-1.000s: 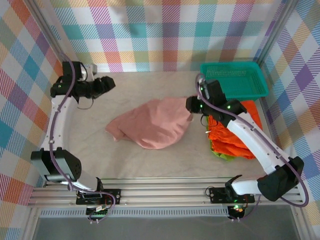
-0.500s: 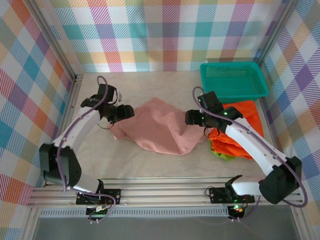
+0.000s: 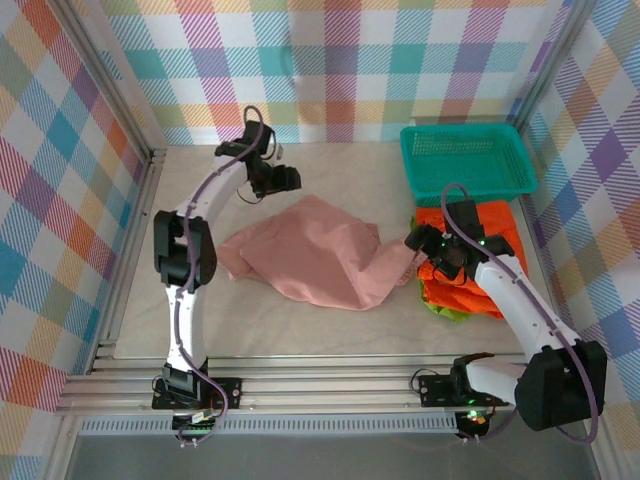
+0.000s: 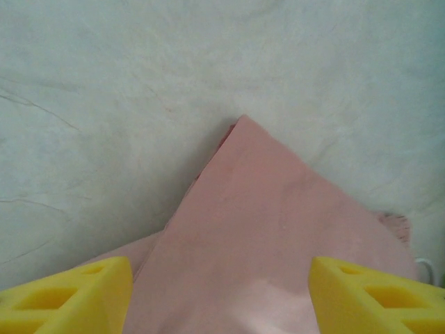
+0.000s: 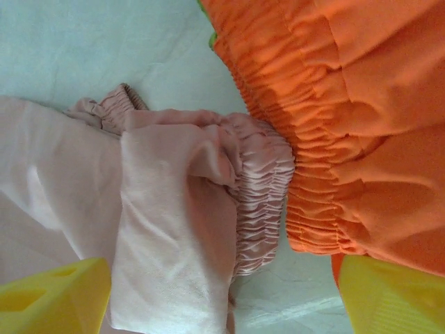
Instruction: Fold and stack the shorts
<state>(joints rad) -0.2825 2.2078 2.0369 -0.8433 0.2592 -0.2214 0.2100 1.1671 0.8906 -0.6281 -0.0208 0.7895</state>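
The left pincer hangs near the far edge of the worktop, left of the middle, with its yellow fingers spread wide and nothing between them. Straight under it lies a pointed corner of the dusty pink shorts, a flat flap of cloth with its tip aimed at the far edge and bare worktop beyond it.

The right pincer is over toward the right edge, about midway between the near and far edges. Its fingers also stand well apart and grip nothing. Below it the gathered pink waistband is bunched up and touches the elastic waistband of the orange shorts.

The pink shorts sprawl rumpled and unfolded across the middle of the worktop, and their right end reaches the orange pair. The orange shorts lie by the right edge on top of the lime green shorts, of which a thin strip shows at the near side of the pile. A teal mesh basket sits in the far right corner, just beyond the orange pair.
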